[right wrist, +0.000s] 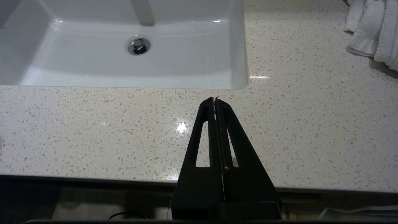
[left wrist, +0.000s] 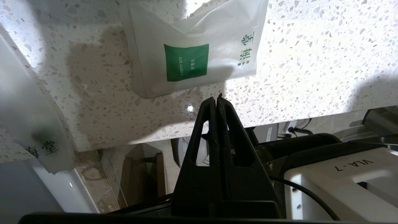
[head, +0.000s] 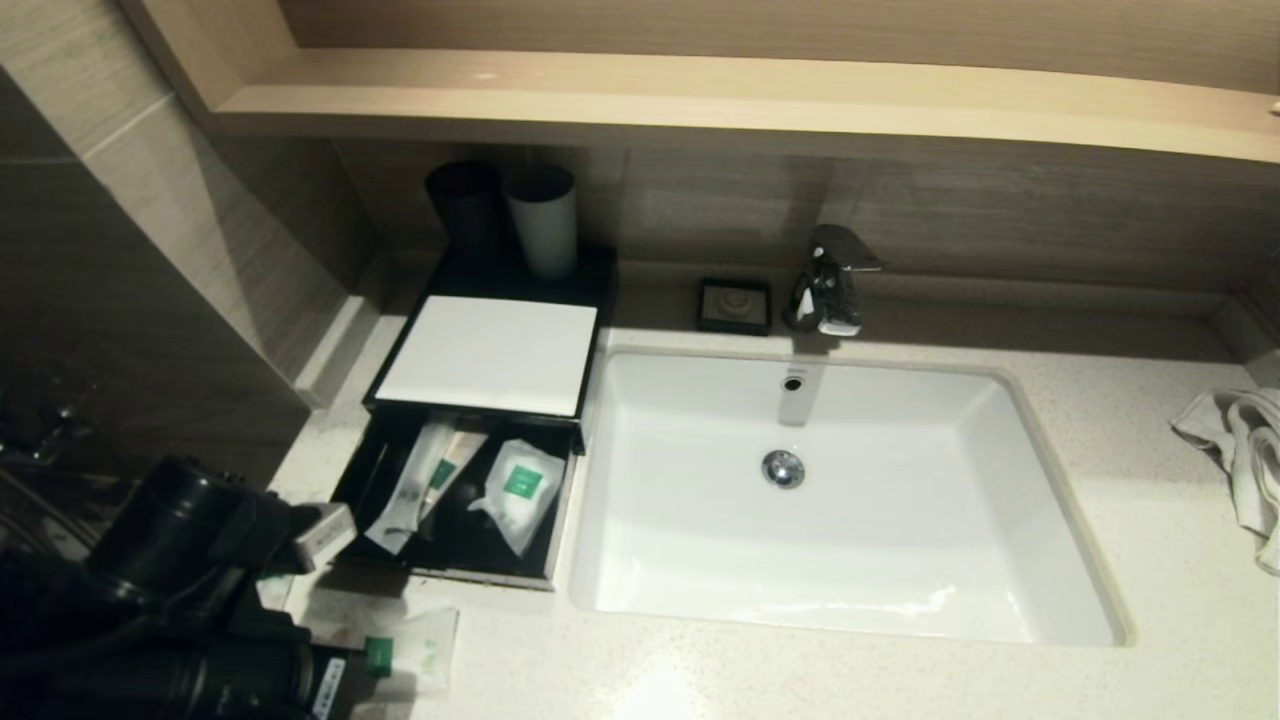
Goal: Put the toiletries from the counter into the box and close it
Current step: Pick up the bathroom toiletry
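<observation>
The black box (head: 585, 300) stands left of the sink with a white lid (head: 490, 352) on top. Its drawer (head: 556, 520) is pulled out and holds a long white sachet (head: 415, 490) and a white pouch with a green label (head: 520, 490). Another white vanity-kit pouch (head: 415, 640) lies on the counter in front of the drawer; it also shows in the left wrist view (left wrist: 192, 53). My left gripper (left wrist: 216, 99) is shut and empty, just short of that pouch near the counter's front edge. A second sachet (left wrist: 40, 146) shows beside it. My right gripper (right wrist: 215, 100) is shut and empty over the counter in front of the sink.
The white sink (head: 1010, 400) fills the middle, with a faucet (head: 830, 280) and a small black dish (head: 735, 305) behind it. Two cups (head: 540, 220) stand on the back of the box. A white towel (head: 1240, 450) lies at the far right. A small pale part of my left arm shows by the drawer's left corner.
</observation>
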Motion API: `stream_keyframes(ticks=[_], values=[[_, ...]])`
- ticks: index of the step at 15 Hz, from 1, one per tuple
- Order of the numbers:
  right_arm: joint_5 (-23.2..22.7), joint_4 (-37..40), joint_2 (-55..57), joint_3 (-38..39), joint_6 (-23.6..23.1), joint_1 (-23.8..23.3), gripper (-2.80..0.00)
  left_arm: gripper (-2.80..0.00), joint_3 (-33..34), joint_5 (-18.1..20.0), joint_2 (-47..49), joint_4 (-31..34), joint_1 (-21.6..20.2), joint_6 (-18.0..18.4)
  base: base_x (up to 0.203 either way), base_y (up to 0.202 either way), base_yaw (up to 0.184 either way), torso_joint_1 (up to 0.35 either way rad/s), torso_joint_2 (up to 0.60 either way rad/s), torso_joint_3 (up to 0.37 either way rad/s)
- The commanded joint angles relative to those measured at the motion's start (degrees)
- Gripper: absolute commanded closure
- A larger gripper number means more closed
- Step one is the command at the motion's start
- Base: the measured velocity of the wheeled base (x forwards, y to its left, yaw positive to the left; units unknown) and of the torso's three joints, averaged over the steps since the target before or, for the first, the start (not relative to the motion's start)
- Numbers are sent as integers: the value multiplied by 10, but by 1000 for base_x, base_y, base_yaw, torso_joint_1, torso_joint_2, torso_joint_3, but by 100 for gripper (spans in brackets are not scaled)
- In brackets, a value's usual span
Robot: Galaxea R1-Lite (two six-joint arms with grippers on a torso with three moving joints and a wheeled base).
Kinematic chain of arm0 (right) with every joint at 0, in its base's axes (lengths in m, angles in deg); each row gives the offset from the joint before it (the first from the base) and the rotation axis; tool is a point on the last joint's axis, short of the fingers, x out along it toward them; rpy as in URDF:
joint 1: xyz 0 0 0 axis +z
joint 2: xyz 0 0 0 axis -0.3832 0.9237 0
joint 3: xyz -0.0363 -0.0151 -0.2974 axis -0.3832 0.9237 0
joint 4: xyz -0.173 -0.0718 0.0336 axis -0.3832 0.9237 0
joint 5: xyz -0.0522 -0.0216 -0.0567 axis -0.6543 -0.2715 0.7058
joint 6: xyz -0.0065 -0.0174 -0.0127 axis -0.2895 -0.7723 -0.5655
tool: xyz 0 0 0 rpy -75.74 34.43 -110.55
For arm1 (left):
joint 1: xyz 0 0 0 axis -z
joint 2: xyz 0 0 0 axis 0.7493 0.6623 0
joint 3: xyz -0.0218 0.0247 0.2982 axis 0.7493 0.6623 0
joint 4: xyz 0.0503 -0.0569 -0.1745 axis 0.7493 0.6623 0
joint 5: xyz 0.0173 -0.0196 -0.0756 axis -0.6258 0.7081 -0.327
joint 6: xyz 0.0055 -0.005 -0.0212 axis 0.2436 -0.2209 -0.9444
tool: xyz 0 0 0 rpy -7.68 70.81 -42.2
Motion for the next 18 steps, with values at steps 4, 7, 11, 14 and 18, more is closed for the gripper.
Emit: stream_keyframes(ticks=[4,7,11,14,18], values=[[0,0,0,0,0,0,0,0,0,0,6,-17,0,-1,0,0,0,0,0,0],[0,0,0,0,0,0,0,0,2,0,18,-35,0,-2,0,0,0,0,0,0],[0,0,0,0,0,0,0,0,0,0,21,-36,0,-1,0,0,0,0,0,0],[0,0,0,0,0,-1,0,0,-1,-17,23,-36,0,-1,0,0,0,0,0,0],[0,0,0,0,0,-1,0,0,2,-25,28,-53,0,-1,0,0,0,0,0,0]])
